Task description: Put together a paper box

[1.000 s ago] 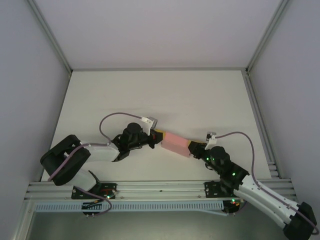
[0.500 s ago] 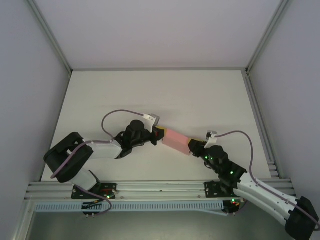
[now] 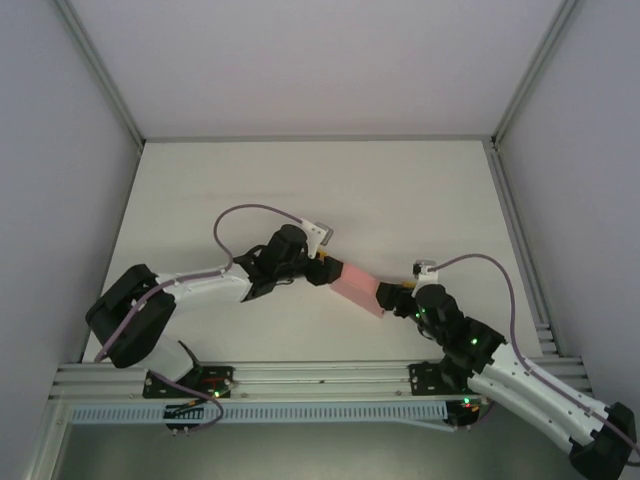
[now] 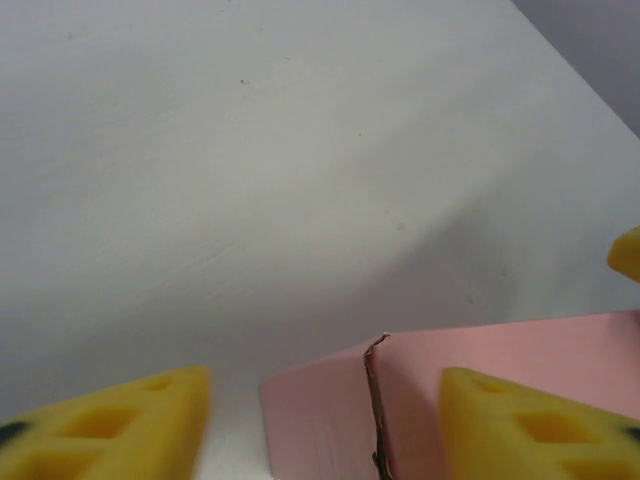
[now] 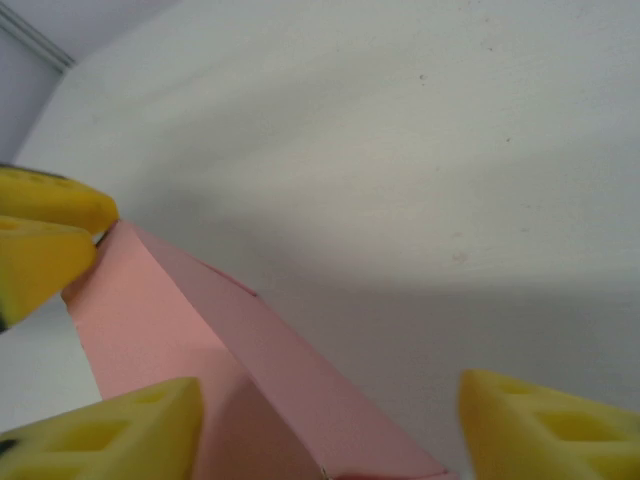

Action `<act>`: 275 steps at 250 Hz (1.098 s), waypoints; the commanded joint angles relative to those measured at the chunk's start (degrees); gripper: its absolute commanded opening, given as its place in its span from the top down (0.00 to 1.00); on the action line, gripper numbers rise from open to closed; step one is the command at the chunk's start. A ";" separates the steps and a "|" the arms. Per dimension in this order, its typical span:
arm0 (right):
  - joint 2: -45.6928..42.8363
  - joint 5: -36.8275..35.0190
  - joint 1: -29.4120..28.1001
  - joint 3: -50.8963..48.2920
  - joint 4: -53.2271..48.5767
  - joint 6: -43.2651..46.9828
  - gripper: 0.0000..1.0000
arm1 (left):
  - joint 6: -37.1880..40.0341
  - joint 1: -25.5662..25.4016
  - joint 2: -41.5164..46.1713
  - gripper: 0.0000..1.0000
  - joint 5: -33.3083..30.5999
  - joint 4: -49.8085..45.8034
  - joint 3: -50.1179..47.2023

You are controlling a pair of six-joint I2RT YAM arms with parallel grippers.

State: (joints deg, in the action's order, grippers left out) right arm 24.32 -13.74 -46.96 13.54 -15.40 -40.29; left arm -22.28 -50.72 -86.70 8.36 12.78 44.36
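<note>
Top external view showed the paper box (image 3: 355, 285) already folded into a small pink rectangular body, raised above the white table (image 3: 400, 190) near its front middle, slanted between the two arms. The main forming looked done. Whether both ends were fully tucked could not be told from above. The left arm reached low across from the left, its left gripper (image 3: 318, 270) at the box's upper left end. The right arm stretched in from the lower right, with the right gripper (image 3: 388, 295) at the opposite end.

Left wrist view had the left gripper's yellow fingers (image 4: 110, 420) spread wide, the box's end between them and a strip of bare table beside one finger, so nothing was pinched. A dark, slightly ragged seam (image 4: 375, 400) ran where two panels met, which may need pressing shut.

Right wrist view showed the right gripper's fingers (image 5: 550, 420) likewise parted, the box lying close to one finger and well apart from the other, not pinched between them.
</note>
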 commanded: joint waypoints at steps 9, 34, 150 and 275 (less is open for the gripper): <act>4.54 -3.43 0.35 8.69 -7.13 3.97 0.11 | 1.93 1.14 4.47 0.01 -4.54 -7.91 4.05; 8.16 -0.87 0.46 12.98 -7.97 10.22 0.00 | 0.94 2.90 8.20 0.00 -5.99 -8.62 4.46; 34.28 14.32 0.37 33.96 -18.71 38.68 0.00 | -7.05 14.86 27.96 0.00 -22.95 -29.39 0.00; 56.90 9.82 -0.19 44.43 -32.05 53.94 0.12 | -5.97 16.01 28.88 0.00 -25.24 -31.09 -2.10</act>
State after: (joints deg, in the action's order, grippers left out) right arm 79.55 -1.39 -46.76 55.53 -42.44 8.23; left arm -28.16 -35.18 -56.80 -15.20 -17.30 42.68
